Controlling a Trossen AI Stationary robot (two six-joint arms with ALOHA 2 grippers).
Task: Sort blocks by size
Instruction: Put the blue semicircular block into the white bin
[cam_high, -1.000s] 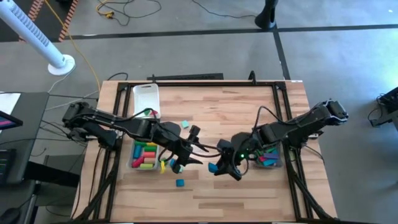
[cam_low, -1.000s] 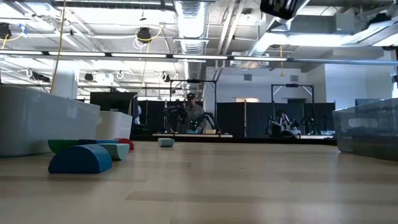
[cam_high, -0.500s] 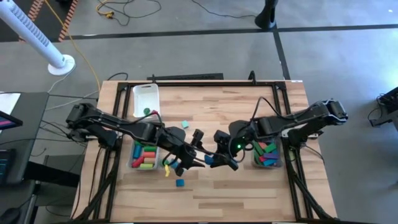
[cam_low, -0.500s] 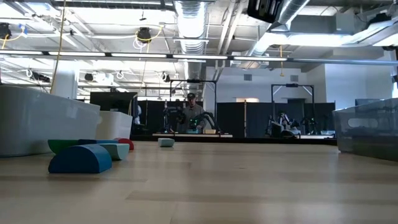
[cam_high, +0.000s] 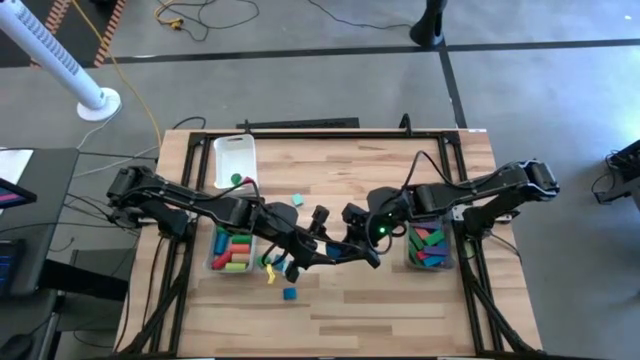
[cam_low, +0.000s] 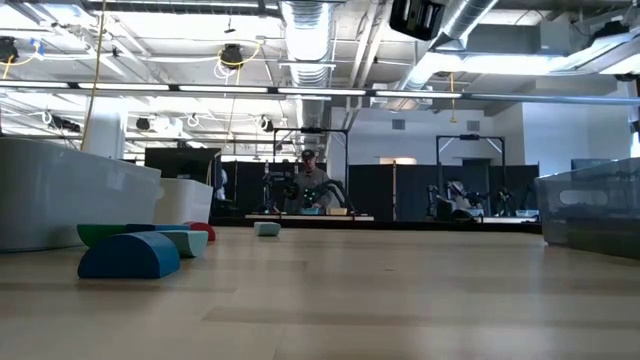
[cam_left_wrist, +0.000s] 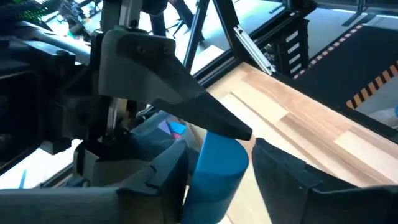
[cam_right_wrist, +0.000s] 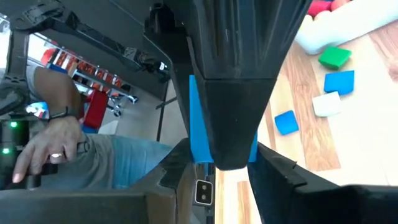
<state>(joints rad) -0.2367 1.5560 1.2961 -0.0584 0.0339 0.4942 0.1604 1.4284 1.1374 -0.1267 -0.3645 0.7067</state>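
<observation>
Where hands were apart before, right hand (cam_high: 352, 243) and left hand (cam_high: 318, 251) now meet, right clamping blue block (cam_left_wrist: 216, 168), left closing on it.

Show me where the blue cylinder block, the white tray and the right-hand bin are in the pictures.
blue cylinder block (cam_left_wrist: 219, 167): left wrist view, its curved side.
white tray (cam_high: 234, 151): high view, bare floor of the tray.
right-hand bin (cam_high: 450, 248): high view, its outer rim.

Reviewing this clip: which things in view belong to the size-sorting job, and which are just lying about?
Job:
- blue block, held by the right pincer at the left pincer
- loose blocks
- binned blocks
- clear bins
- white tray

Lying about:
- floor cables
- white fan
- person's hand beyond the table
</observation>
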